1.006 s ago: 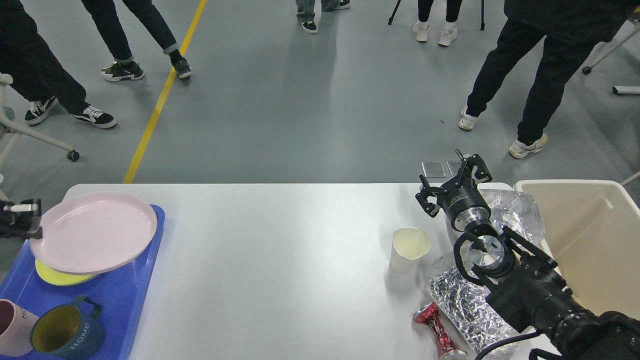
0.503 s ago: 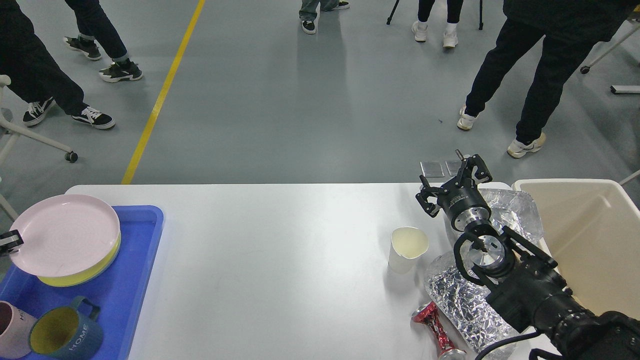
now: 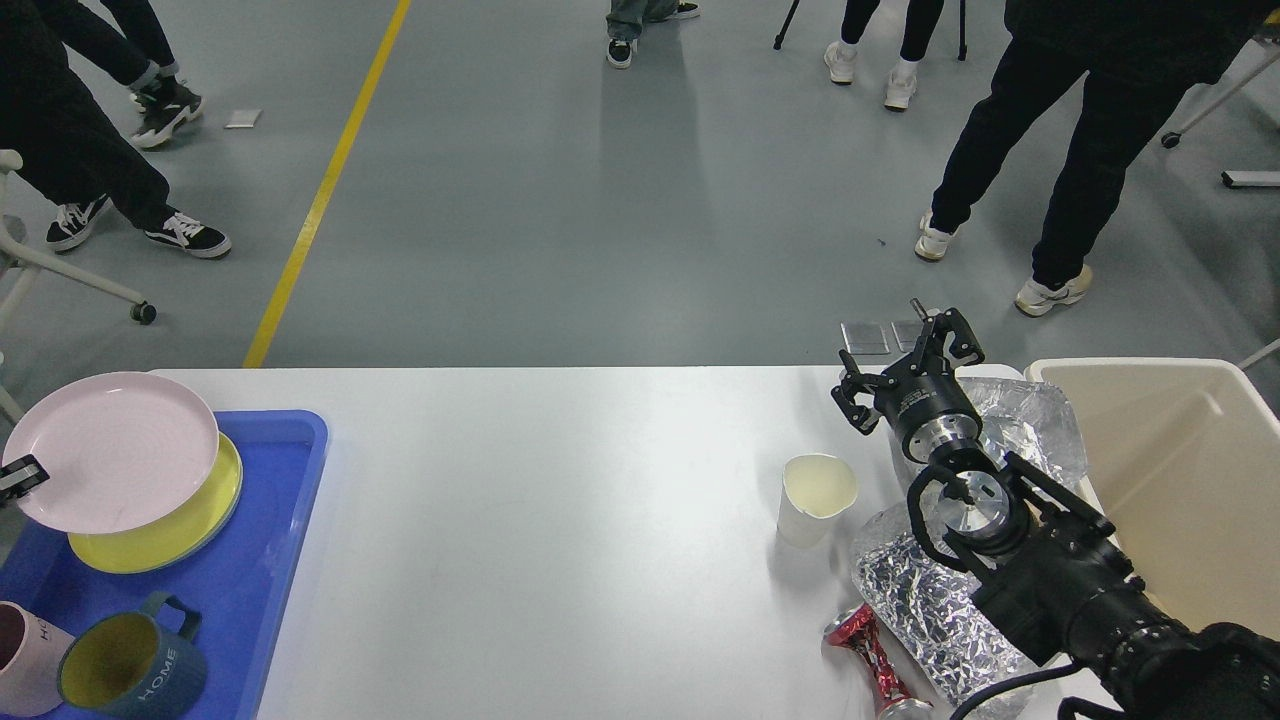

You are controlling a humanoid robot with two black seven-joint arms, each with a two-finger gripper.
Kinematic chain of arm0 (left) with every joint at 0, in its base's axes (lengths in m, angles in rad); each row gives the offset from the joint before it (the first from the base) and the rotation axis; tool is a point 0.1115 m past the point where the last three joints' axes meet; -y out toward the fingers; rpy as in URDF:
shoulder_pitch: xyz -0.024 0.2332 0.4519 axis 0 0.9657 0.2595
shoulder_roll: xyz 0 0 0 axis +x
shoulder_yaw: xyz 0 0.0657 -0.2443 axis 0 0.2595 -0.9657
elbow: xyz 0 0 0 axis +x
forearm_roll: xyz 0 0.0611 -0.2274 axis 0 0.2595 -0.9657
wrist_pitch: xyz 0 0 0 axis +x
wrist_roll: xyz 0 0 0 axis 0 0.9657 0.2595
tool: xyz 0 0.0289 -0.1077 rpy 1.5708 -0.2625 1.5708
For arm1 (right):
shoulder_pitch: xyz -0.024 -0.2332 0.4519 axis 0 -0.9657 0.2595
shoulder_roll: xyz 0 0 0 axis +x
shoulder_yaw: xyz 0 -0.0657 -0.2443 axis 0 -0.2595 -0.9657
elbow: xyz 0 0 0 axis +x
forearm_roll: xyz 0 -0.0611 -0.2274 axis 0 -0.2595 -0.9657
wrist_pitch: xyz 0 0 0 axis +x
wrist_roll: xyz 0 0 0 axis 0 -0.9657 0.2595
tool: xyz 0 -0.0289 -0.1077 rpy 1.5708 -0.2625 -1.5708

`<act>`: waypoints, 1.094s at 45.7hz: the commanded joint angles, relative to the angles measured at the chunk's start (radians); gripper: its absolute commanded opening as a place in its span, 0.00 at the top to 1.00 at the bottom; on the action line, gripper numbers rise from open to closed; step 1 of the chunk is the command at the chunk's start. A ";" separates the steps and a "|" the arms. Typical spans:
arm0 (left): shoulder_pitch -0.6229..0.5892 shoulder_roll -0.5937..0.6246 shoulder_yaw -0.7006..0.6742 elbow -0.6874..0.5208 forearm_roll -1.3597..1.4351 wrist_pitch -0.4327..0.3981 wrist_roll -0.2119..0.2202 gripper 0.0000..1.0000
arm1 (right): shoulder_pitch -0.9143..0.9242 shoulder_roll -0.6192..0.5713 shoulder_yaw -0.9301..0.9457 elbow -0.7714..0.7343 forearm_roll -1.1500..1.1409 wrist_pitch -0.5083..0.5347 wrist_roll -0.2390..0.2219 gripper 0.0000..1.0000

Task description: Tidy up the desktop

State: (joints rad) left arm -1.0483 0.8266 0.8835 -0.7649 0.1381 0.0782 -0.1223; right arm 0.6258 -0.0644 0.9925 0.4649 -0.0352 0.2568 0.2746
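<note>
The white desktop (image 3: 560, 520) fills the lower half of the head view. At its far left, my left gripper (image 3: 14, 478) barely shows at the view's edge, shut on the rim of a pink plate (image 3: 110, 450). That plate hangs over a yellow plate (image 3: 180, 525), shifted up and left of it. At the right, my right gripper (image 3: 905, 365) is raised and open with nothing between its fingers. It is above crumpled foil (image 3: 1030, 420), behind a white paper cup (image 3: 815, 495). A crushed red can (image 3: 875, 660) lies near the front edge, beside more foil (image 3: 930, 610).
A blue tray (image 3: 260, 580) at the left holds the yellow plate, a pink mug (image 3: 20, 655) and a dark blue "HOME" mug (image 3: 130, 672). A beige bin (image 3: 1180, 470) stands at the table's right end. People stand on the floor beyond the table.
The pink plate has moved left and back over the tray, now sitting off-centre above the yellow plate. My left gripper has drawn back to the view's edge. The right arm has not moved.
</note>
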 commanded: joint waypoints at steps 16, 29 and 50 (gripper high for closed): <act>0.070 -0.053 -0.038 0.059 0.001 0.002 0.006 0.93 | 0.000 0.000 0.000 0.000 -0.002 -0.001 0.000 0.00; 0.068 -0.050 -0.038 0.079 0.001 0.002 -0.010 0.43 | 0.000 0.000 0.000 0.000 0.000 -0.001 0.000 0.00; -0.001 0.003 -0.262 0.009 0.005 -0.179 -0.010 0.04 | 0.000 0.000 0.000 0.000 0.000 -0.001 -0.002 0.00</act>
State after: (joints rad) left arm -1.0145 0.7884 0.7392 -0.7183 0.1420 0.0145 -0.1297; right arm 0.6258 -0.0644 0.9925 0.4645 -0.0362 0.2562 0.2746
